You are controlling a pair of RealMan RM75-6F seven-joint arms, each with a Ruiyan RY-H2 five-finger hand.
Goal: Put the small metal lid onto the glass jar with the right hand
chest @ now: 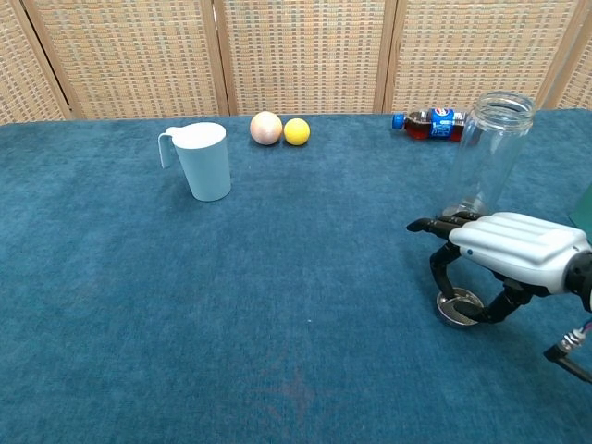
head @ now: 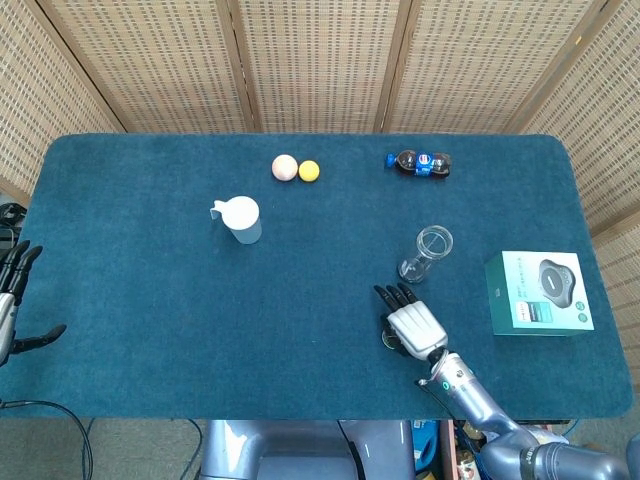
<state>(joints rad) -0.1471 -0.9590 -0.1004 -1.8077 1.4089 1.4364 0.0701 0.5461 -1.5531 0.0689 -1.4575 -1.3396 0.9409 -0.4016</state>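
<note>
The small metal lid [chest: 459, 308] lies on the blue table, mostly hidden under my right hand [chest: 513, 246] in the head view, where only its left edge [head: 388, 340] shows. My right hand [head: 413, 326] arches over it; a finger [chest: 437, 276] comes down on the lid's left rim and the thumb [chest: 499, 305] meets its right rim, pinching it. The clear glass jar [chest: 490, 153] stands upright and uncapped just behind the hand, also seen as the jar [head: 430, 250] from above. My left hand [head: 14, 300] hangs off the table's left edge, fingers spread and holding nothing.
A pale mug [head: 242, 219] stands at centre left. A peach ball [head: 285, 167] and a yellow ball [head: 309, 170] lie near the far edge, as does a cola bottle [head: 419, 162] on its side. A teal box [head: 538, 292] sits right of the jar.
</note>
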